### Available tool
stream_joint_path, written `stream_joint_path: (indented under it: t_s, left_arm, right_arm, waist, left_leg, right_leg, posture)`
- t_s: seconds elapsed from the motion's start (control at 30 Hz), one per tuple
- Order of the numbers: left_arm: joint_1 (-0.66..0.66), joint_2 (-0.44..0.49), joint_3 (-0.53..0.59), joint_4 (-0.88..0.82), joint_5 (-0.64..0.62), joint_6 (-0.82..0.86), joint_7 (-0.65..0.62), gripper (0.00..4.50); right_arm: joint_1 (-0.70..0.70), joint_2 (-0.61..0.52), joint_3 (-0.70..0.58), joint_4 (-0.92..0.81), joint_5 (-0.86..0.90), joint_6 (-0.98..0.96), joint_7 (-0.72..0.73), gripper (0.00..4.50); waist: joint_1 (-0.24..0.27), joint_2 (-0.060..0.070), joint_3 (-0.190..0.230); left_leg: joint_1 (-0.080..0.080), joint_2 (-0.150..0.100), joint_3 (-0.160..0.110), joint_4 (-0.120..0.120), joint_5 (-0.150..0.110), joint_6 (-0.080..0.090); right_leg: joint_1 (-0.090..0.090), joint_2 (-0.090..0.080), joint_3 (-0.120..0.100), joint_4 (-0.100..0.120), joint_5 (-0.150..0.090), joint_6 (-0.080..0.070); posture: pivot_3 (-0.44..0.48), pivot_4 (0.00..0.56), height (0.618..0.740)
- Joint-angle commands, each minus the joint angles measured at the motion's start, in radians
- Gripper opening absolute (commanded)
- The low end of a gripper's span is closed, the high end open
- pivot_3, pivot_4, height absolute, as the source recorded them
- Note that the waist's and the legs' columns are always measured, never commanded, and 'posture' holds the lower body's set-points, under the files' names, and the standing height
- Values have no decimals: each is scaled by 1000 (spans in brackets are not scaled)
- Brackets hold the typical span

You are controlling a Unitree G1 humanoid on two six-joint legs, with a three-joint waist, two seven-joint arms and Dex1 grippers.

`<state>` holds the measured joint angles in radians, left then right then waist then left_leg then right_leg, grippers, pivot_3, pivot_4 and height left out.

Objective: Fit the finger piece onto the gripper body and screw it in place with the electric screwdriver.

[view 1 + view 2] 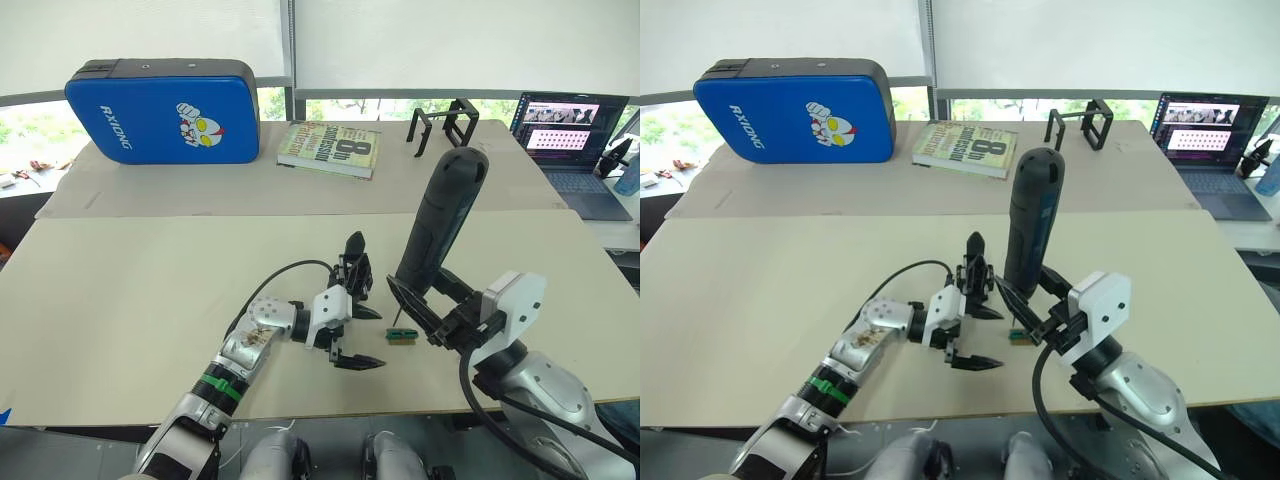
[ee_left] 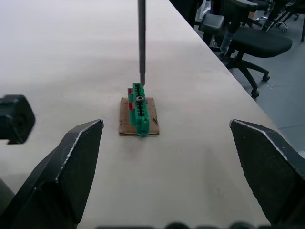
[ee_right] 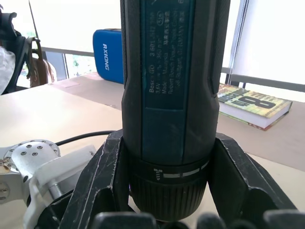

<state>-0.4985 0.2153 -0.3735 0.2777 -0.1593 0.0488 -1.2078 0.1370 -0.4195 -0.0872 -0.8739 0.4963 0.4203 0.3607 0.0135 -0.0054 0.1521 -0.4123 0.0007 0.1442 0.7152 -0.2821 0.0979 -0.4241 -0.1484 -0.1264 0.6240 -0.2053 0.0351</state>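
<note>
— Two grippers over the pale table (image 1: 130, 300), both near its front edge. What does each have?

— The right gripper (image 1: 425, 305) is clamped around the lower end of the screwdriver (image 1: 440, 215), one black finger on each side of the barrel. The tool stands nearly upright, its rounded top leaning slightly away from the robot.

— And the bit?

— The thin metal bit (image 2: 141, 40) comes down onto the far end of a small green block (image 2: 139, 114). In the left wrist view the tip looks to be touching the block or just above it; I cannot tell which.

— What's the block on?

— A small brown card (image 2: 151, 125) lying flat on the table.

— The left gripper?

— The left gripper (image 1: 357, 305) is spread wide with nothing in it. It faces the green block from the left, and both fingers point toward it, low over the table.

— Where are the gripper body and the finger piece?

— I cannot pick out either one for certain. A dark object (image 2: 14, 119) shows at the edge of the left wrist view, too cut off to name.

— Anything further back?

— A blue case (image 1: 165, 110) at the far left, a book (image 1: 330, 148) beside it, two open black frames (image 1: 445, 125) to the right of the book, and a laptop (image 1: 575, 140) at the far right.
</note>
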Motion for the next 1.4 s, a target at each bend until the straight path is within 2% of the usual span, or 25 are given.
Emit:
stream_joint_path:
  t_s: [0.03,0.27,0.5,0.93,1.4]
  left_arm:
    - [-14,-5,1,-4,-4,-24,-2,4500]
    - [-26,2,3,8,-6,-35,-17,4500]
    - [-39,1,3,24,-5,-46,-23,4500]
    - [-40,7,6,18,-10,-42,-27,4500]
    - [-48,-1,0,27,-2,-53,-28,4500]
  right_arm:
    - [-24,-5,-58,-58,65,9,-18,1897]
    - [-70,-66,-148,43,191,28,59,1897]
    - [-75,-113,-152,119,212,-5,154,1897]
    - [20,-76,-160,190,160,-138,277,1897]
    - [27,-46,-153,263,123,-234,324,1897]
  waist:
    - [0,0,0]
    - [1,0,0]
    - [1,0,0]
    - [2,0,0]
    - [1,0,0]
  left_leg:
    - [0,0,0,0,0,0]
    - [0,0,0,0,0,0]
    - [0,0,0,0,0,1]
    - [0,0,0,0,-1,2]
    - [0,0,0,0,-1,2]
  right_leg:
    - [0,0,0,0,0,0]
    - [0,0,0,0,0,0]
    - [0,0,0,0,0,0]
    - [0,0,0,0,0,0]
    - [0,0,0,0,0,0]
  posture:
    - [0,150,740]
    - [0,150,740]
    - [0,150,740]
    - [0,150,740]
    - [0,150,740]
